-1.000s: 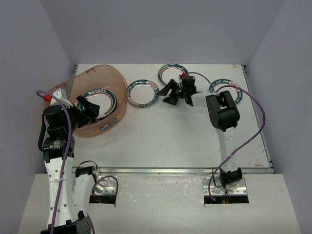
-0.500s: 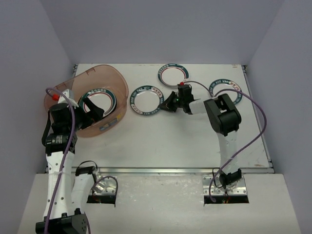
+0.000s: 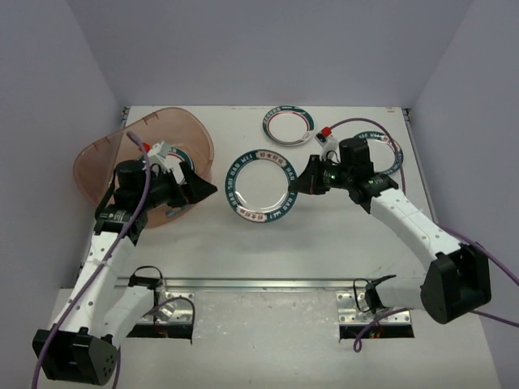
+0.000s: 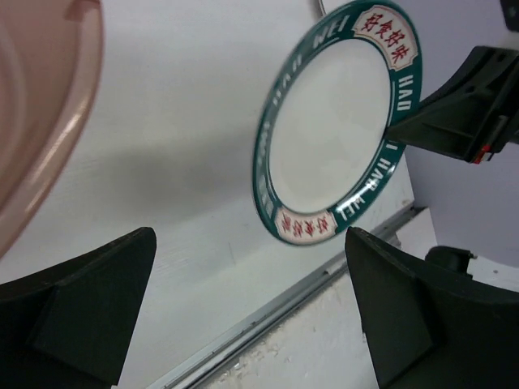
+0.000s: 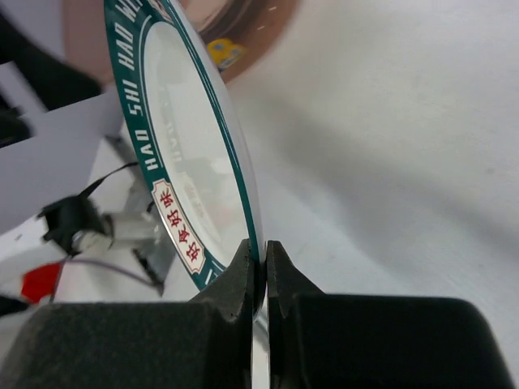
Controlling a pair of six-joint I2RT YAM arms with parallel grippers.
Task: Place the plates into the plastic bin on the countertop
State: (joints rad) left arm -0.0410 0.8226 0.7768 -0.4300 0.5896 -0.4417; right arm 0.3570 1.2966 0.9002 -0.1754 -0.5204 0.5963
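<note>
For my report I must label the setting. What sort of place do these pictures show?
Most likely a robot test bench, not a real kitchen: a white table boxed in by plain walls, two cabled arms bolted at its near edge, and plates and a plastic bin as props.

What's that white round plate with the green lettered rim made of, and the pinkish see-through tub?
The green-rimmed white round plate looks like glazed ceramic, possibly melamine: glossy reflecting face, thin hard edge. The pinkish see-through tub looks like moulded plastic: translucent, smooth rounded walls.
</note>
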